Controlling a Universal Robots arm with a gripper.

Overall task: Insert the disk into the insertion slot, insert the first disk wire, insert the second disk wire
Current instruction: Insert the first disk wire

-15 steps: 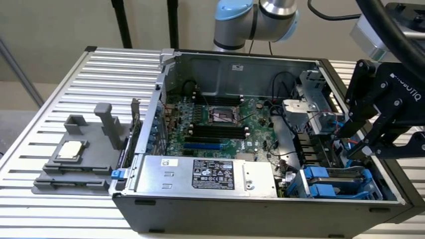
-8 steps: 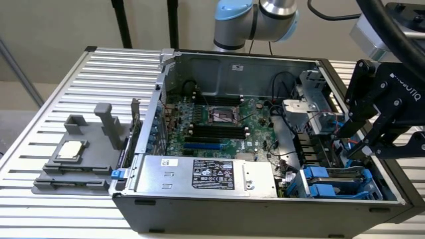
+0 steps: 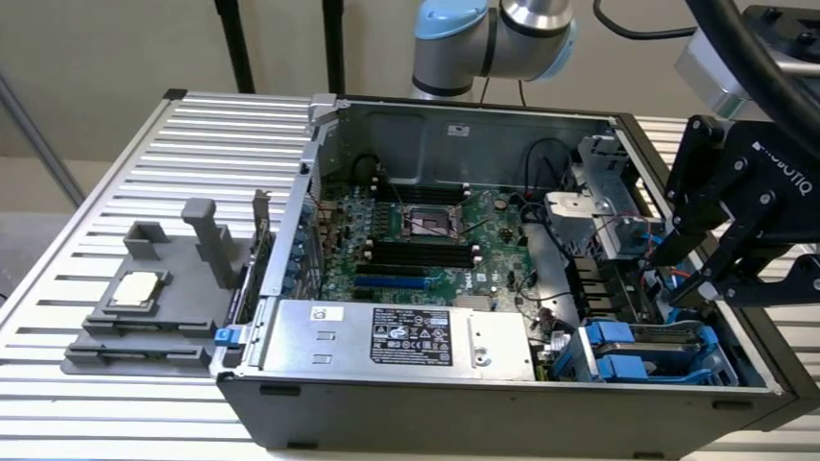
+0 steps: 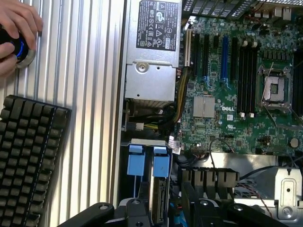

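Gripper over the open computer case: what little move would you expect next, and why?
Probably a short, slow descent. The gripper hangs above the blue-railed insertion slot, and what looks like the disk stands there with its connector edge bare, no wire plugged in that I can see.

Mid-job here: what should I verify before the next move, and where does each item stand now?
1. Gripper over the drive-bay corner of the case: ok.
2. Disk lying in the insertion slot between the blue tabs: ok.
3. Disk wires plugged in: cannot tell.
4. Anything held by the gripper: no.
5. Person's hand outside the case, near the keyboard: ok.
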